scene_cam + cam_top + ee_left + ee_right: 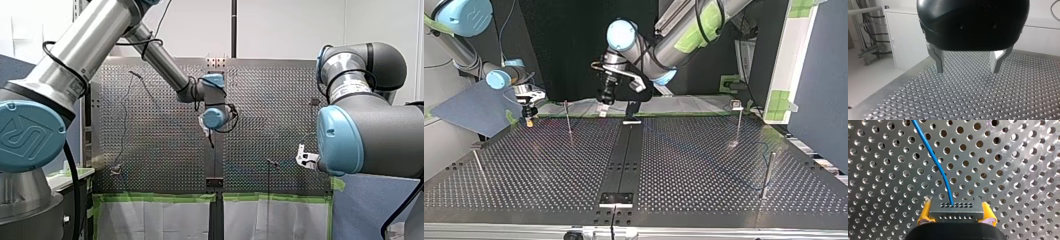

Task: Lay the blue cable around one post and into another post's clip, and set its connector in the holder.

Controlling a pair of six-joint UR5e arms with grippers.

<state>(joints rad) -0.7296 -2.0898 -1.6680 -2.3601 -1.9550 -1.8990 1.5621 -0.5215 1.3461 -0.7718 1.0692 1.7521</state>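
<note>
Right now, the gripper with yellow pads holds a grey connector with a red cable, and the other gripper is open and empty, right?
The cable is blue, not red: the right wrist view shows it leaving the grey connector that my right gripper holds. My left gripper is open and empty.

A blue cable [933, 157] curves into a grey connector [956, 210] — rows of holes.

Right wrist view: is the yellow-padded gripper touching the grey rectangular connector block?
Touching. In the right wrist view my right gripper presses its yellow pads on both ends of the grey rectangular connector block.
</note>
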